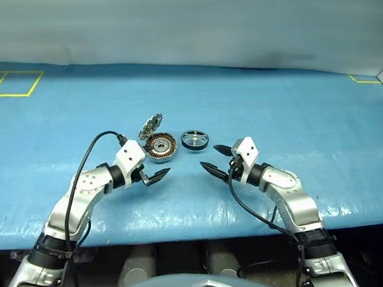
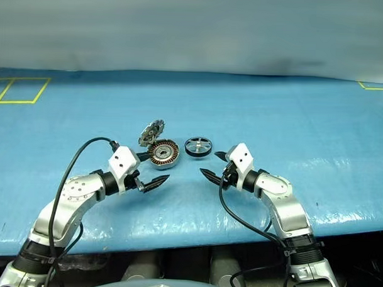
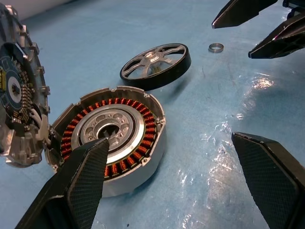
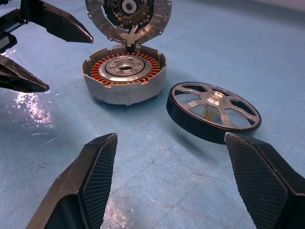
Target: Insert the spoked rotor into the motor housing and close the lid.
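Rotor [image 1: 195, 140] sits on the tabletop just beside the motor housing [image 1: 161, 147], lid [image 1: 150, 126] flipped up, both claws [image 1: 154, 176] [image 1: 216, 160] spread apart and empty, so nothing's inserted or closed yet.

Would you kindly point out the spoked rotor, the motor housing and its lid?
spoked rotor [image 4: 213, 110], right wrist view, silvery hub.
motor housing [image 4: 125, 67], right wrist view, centre inside the copper windings.
lid [image 4: 127, 10], right wrist view, detailed underside.
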{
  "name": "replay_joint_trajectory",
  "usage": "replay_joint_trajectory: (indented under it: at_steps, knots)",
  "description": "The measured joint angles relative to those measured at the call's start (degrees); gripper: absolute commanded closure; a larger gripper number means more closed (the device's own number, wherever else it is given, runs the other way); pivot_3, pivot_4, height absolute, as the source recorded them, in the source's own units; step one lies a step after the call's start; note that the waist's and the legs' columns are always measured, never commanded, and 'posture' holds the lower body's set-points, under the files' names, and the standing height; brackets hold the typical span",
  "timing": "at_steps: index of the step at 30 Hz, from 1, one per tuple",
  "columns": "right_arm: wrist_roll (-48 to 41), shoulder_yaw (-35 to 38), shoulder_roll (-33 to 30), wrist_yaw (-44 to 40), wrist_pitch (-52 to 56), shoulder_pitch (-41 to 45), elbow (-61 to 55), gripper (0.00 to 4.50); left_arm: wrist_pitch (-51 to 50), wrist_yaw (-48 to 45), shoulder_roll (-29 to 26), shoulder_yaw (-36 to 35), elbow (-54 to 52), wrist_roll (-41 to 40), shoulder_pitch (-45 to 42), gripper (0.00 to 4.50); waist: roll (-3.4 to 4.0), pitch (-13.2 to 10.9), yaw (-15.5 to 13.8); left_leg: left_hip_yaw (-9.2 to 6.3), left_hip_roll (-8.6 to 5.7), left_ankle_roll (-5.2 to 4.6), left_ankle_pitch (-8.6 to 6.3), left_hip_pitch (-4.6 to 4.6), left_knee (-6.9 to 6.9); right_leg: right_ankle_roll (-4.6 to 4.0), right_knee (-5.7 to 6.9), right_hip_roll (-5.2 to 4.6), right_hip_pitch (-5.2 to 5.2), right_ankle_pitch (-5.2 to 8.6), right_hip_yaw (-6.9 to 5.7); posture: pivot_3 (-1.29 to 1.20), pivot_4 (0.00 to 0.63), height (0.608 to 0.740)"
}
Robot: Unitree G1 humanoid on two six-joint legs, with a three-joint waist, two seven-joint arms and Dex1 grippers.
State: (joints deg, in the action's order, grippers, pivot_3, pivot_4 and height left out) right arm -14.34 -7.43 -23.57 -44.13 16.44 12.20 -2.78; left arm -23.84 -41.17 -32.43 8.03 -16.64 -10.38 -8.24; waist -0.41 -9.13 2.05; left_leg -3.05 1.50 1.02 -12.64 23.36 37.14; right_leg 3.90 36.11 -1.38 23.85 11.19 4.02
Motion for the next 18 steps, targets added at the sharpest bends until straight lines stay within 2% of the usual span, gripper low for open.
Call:
replay_joint_trajectory:
  at_steps: [5,7,15,18]
  knots:
    - [0.47,-0.64,1.44,0.36,-1.12,0.11,0.71,0.65,-0.95,-5.72,-7.68,6.56,0.33,6.81,-11.82,0.04,0.0,-0.01,0.09,0.02,0.0,0.0,0.0,0.01,-0.03,0.0,-0.02,0.01,0.02,0.0,0.01,0.0,0.15,0.74]
    - [0.55,-1.05,2.06,0.35,-1.42,0.58,1.49,0.65,-0.7,-9.52,-10.26,11.22,0.82,11.03,-18.2,0.04,0.0,-0.01,0.08,0.03,-0.02,0.0,0.0,0.03,-0.05,0.0,-0.06,0.0,0.02,0.0,0.03,0.0,0.15,0.74]
    - [1.01,-1.95,2.25,-0.89,-2.01,2.64,3.8,0.65,7.18,-22.02,-10.88,28.46,10.39,27.92,-34.66,0.04,-0.01,-0.03,0.15,0.0,-0.01,-0.01,0.0,0.14,-0.05,0.0,-0.04,0.06,0.12,0.0,0.02,0.0,0.15,0.74]
    - [1.25,-2.41,1.69,-1.93,-2.01,3.29,4.03,0.65,13.09,-27.24,-10.79,31.42,13.24,32.28,-40.88,0.04,-0.01,-0.03,0.11,0.01,-0.02,-0.02,0.0,0.17,-0.04,0.0,-0.06,0.05,0.13,0.0,0.04,0.0,0.15,0.74]
